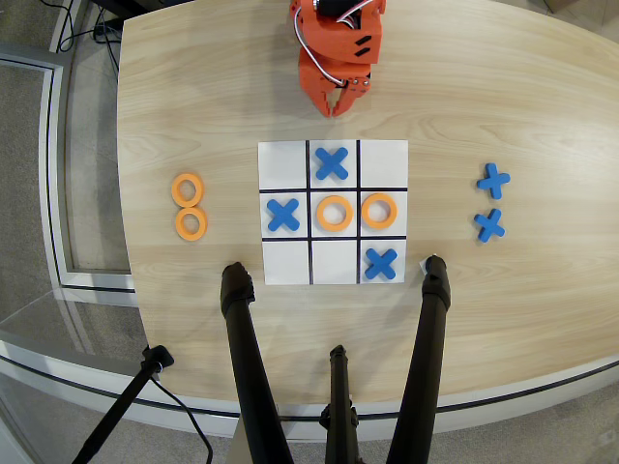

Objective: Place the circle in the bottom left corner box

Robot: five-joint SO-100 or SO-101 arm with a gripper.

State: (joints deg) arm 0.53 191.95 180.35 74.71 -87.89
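Four orange rings show in the overhead view. Two lie loose on the table left of the grid, one (188, 188) just above the other (191, 223). Two lie on the paper grid (286, 162), one in the centre cell (335, 213) and one in the right-middle cell (379, 211). The upper-right corner cell (383, 162) is white and empty. My orange gripper (336, 106) hangs above the table just beyond the grid's top edge, shut and holding nothing, well away from every ring.
Blue X pieces lie in the top-middle cell (332, 163), the left-middle cell (282, 215) and the lower-right cell (381, 263). Two spare blue X pieces (492, 179) (489, 225) lie right of the grid. Black tripod legs (242, 358) (426, 348) rise over the table's near edge.
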